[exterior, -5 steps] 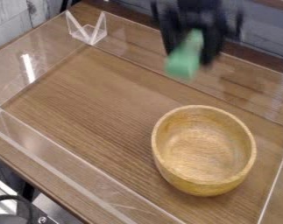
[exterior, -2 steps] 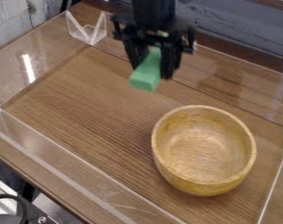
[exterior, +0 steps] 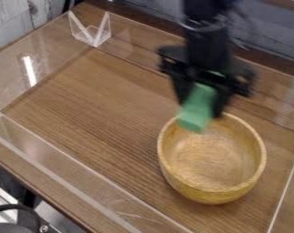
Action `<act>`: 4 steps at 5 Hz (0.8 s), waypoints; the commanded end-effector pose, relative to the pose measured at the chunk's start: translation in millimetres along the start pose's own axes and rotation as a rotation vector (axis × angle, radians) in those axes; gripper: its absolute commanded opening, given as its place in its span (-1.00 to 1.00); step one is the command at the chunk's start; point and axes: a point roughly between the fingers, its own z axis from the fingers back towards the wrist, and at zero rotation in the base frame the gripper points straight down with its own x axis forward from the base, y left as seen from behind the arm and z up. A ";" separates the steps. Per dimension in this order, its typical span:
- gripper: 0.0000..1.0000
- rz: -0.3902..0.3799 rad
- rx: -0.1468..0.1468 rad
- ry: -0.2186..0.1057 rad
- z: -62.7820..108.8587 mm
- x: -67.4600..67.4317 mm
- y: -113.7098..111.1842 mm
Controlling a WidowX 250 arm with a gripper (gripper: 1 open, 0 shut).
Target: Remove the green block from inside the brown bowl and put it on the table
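The green block (exterior: 197, 106) is held in the claw (exterior: 201, 91), raised off the counter (exterior: 95, 105), its bright green body hanging below the dark, blurred parts of the gripper. The claw's jaws are closed on the block, though the exact contact between them is too blurred to make out. In this view the lower end of the block overlaps the far rim of the brown bowl (exterior: 212, 164); how high it hangs above that rim I cannot tell.

The bowl sits upright on the right half of the counter, toward the near side, with its pale inside facing up. Its rim is thick and rounded, and the part of its inside that shows is bare wood. The counter is brown, with wood grain running across it. A small clear bracket (exterior: 91, 31) stands near the far left corner, well apart from the bowl. Black cables (exterior: 15, 217) curl at the near left corner, outside the counter's edge.
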 end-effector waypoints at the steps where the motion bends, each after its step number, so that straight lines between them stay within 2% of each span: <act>1: -1.00 0.008 -0.006 -0.085 21.6 12.8 11.8; 3: -1.00 0.019 -0.003 -0.099 24.7 16.9 24.7; 4: -1.00 0.024 -0.002 -0.107 33.8 11.4 43.7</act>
